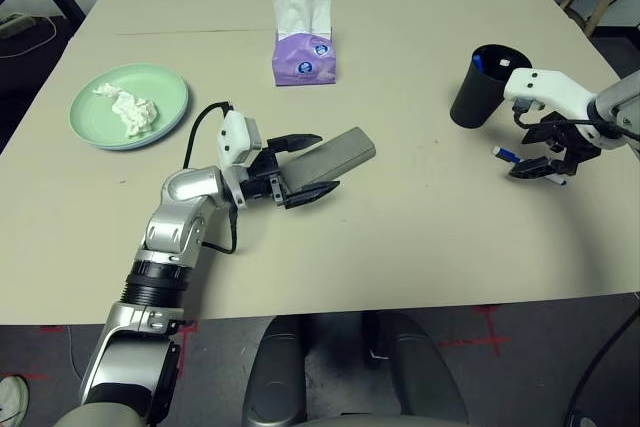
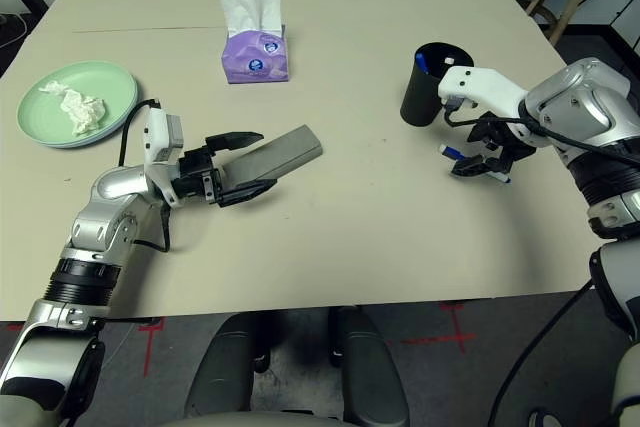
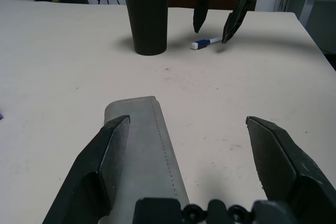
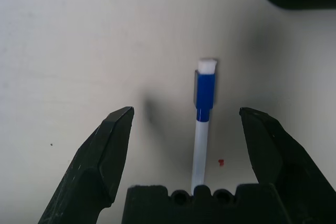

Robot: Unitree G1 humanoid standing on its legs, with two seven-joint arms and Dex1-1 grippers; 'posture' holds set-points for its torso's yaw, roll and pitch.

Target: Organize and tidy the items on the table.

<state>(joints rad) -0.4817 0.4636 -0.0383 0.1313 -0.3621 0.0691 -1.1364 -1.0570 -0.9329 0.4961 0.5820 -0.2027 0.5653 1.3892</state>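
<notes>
Hovering over white and blue pen on bench beside black cup: right tool, fingers spread wide (pen lying between, untouched). Left tool likewise open, straddling near end of grey glasses case. Crumpled tissue sitting on mint green plate.

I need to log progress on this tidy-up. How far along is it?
Looks done: the crumpled tissue sits on the stacked plates, and a pen is in the black cup. In hand: the open right claw straddles a pen on the table; the open left claw is at the glasses case. Left: both.
</notes>
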